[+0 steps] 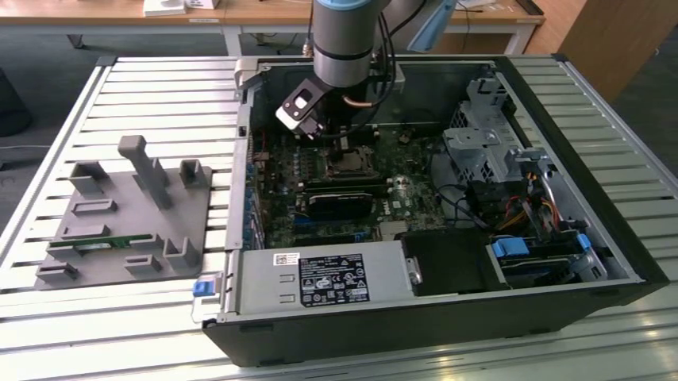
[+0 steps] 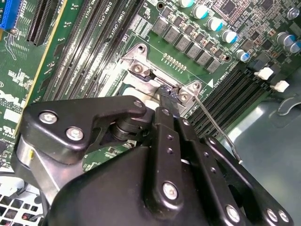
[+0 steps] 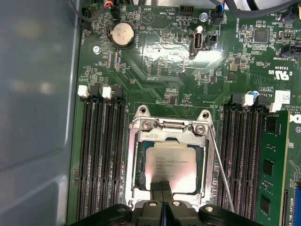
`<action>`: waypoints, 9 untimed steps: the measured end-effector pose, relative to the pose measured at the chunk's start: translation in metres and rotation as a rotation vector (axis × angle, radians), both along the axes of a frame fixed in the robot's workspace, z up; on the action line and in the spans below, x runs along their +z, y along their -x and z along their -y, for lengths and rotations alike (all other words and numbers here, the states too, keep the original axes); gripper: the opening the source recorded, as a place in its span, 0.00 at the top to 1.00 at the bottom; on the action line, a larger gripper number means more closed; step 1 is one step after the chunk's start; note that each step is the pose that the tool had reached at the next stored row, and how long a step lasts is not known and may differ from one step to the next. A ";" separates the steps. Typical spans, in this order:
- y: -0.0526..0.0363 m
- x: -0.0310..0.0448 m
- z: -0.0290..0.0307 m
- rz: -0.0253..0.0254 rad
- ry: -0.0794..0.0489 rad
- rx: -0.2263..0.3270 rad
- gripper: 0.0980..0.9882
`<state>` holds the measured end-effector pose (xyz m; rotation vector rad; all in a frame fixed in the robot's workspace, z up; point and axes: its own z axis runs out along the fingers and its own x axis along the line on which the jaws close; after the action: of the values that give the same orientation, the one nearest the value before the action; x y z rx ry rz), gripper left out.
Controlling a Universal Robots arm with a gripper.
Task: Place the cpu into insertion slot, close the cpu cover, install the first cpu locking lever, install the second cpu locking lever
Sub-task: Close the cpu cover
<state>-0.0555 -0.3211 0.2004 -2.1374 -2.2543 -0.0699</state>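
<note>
In the first wrist view the cpu, a small square chip with a dull silver top, lies in the insertion slot, whose dark edge shows beside it. The silver cpu cover lies flat around the chip as a frame. My gripper is shut, its two black fingertips pressed together over the chip's near edge. In the second wrist view the gripper tips touch the metal by a corner screw. A thin wire locking lever slants away from the frame's side. In the exterior view the gripper hangs over the socket inside the open case.
Long black memory slots flank the socket on both sides, and a coin battery sits beyond it. The case wall is close. At the exterior view's left stands a grey fixture; a power supply and drive cage sit inside the case.
</note>
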 end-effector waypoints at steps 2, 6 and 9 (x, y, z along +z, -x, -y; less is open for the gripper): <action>-0.0001 -0.0005 -0.0002 0.0003 0.000 0.000 0.99; -0.0008 -0.0017 -0.0007 -0.0003 0.000 0.000 0.99; -0.0020 -0.0029 -0.0011 -0.0011 0.002 0.000 0.99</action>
<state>-0.0535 -0.3200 0.1975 -2.1377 -2.2545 -0.0670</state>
